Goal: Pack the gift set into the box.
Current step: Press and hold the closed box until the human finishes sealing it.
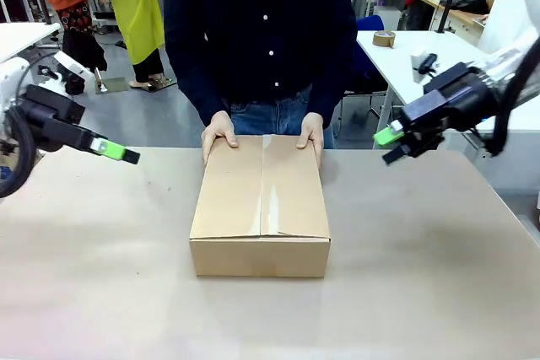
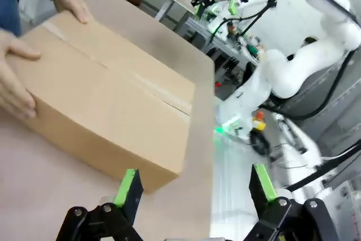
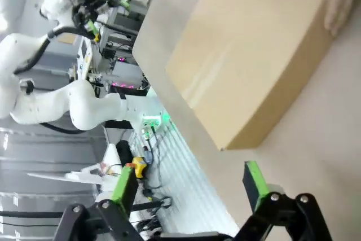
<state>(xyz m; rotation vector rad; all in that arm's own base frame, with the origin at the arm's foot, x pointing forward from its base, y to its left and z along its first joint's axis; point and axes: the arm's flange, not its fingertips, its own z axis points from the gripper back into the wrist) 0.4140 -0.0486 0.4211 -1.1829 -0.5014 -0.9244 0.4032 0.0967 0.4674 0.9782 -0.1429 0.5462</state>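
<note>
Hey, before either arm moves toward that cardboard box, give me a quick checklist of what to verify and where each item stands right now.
1. Flaps open for packing: not ok. The box has its flaps lying shut, with tape along the seam.
2. Left gripper free: ok. It is open and holds nothing.
3. Right gripper free: ok. It is open and holds nothing.
4. Person clear of the box: not ok. The person's hands rest on its far edge.
5. Box seated flat on the table: ok.
6. Box contents: cannot tell, since it is closed.
</note>
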